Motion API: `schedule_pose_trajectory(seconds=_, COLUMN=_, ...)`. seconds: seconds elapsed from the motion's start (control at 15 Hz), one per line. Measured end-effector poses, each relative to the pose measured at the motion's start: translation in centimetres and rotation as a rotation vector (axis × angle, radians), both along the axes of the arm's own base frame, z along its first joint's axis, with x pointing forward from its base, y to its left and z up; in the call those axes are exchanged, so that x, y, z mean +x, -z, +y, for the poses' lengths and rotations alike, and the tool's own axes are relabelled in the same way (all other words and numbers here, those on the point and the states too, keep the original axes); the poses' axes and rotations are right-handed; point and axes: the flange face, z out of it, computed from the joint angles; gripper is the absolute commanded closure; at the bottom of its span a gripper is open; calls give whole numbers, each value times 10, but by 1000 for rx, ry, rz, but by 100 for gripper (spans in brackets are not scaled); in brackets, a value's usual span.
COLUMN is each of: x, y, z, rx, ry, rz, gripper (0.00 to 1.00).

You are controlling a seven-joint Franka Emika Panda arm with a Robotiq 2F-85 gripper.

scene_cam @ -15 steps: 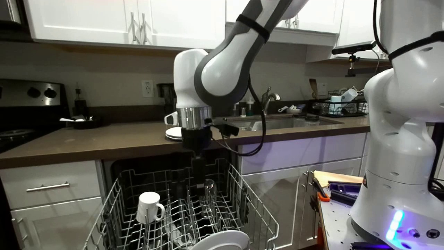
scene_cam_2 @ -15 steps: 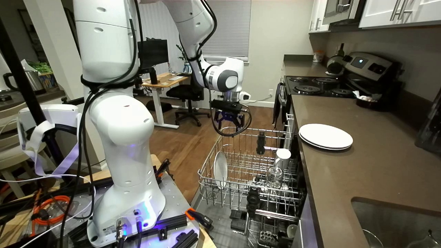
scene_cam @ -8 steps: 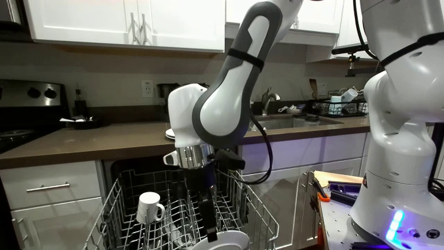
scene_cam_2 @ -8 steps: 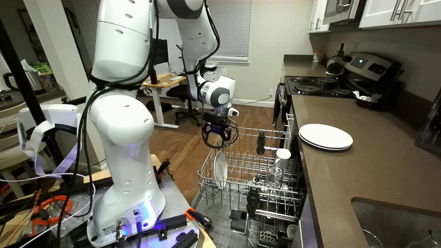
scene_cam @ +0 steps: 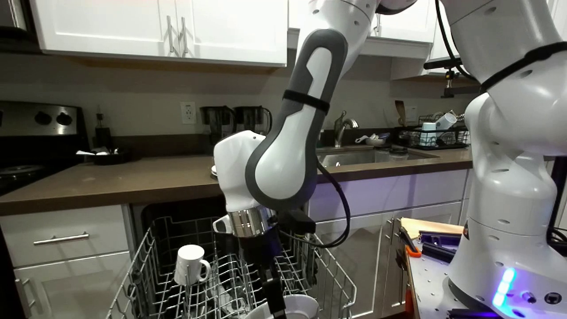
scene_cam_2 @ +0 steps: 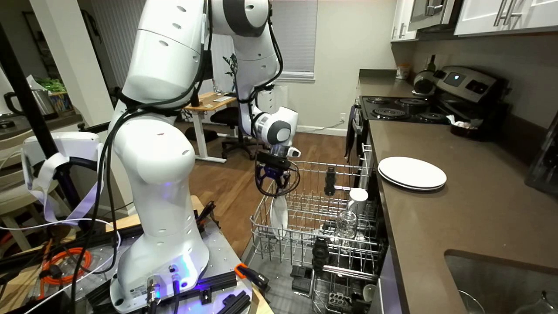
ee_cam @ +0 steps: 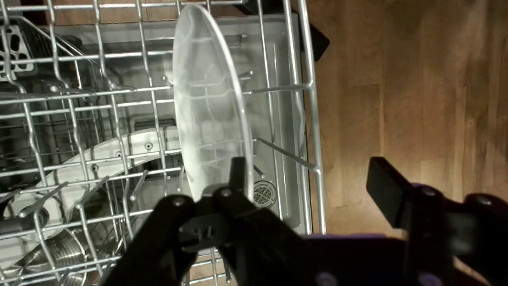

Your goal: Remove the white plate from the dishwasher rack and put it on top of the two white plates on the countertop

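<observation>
The white plate (ee_cam: 210, 99) stands upright, slightly tilted, in the dishwasher rack (ee_cam: 317, 159). The plate also shows in both exterior views (scene_cam: 303, 306) (scene_cam_2: 279, 213), at the rack's end away from the countertop (scene_cam_2: 471, 200). My gripper (ee_cam: 311, 182) is open and empty, just above the plate's upper edge. In the wrist view one finger overlaps the plate's rim; the other is off beyond the rack's side, over the floor. I cannot tell whether the finger touches the plate. The two white plates (scene_cam_2: 412, 173) lie stacked near the countertop's front edge; in an exterior view (scene_cam: 214, 170) the arm mostly hides them.
A white mug (scene_cam: 189, 265) and a clear glass (scene_cam_2: 347, 222) stand in the rack on the countertop side. Wire tines and the rack's side rail surround the plate. A sink (scene_cam_2: 492, 270) is cut into the countertop. Tools lie on the robot's base table (scene_cam: 429, 283).
My gripper has lowered, with a small sideways shift, to the plate's upper edge. The plate, mug and stacked plates have not moved.
</observation>
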Motion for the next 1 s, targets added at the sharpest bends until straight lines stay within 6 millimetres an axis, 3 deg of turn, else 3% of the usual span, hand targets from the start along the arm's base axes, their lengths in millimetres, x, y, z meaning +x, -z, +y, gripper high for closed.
schedule_pose_trajectory(seconds=0.27, x=2, y=9, z=-3, rx=-13, ry=-15, rz=8, gripper=30)
schedule_pose_trajectory(seconds=0.47, x=2, y=16, z=-5, rx=-26, ry=-28, rz=12, gripper=49)
schedule_pose_trajectory(seconds=0.53, x=3, y=18, z=-5, rx=-32, ry=-33, rz=12, gripper=67)
schedule_pose_trajectory(seconds=0.73, x=4, y=22, z=-7, rx=-46, ry=-41, rz=11, gripper=88)
schedule_pose_trajectory(seconds=1.0, x=10, y=21, z=-12, rx=-53, ry=-37, rz=3, gripper=100)
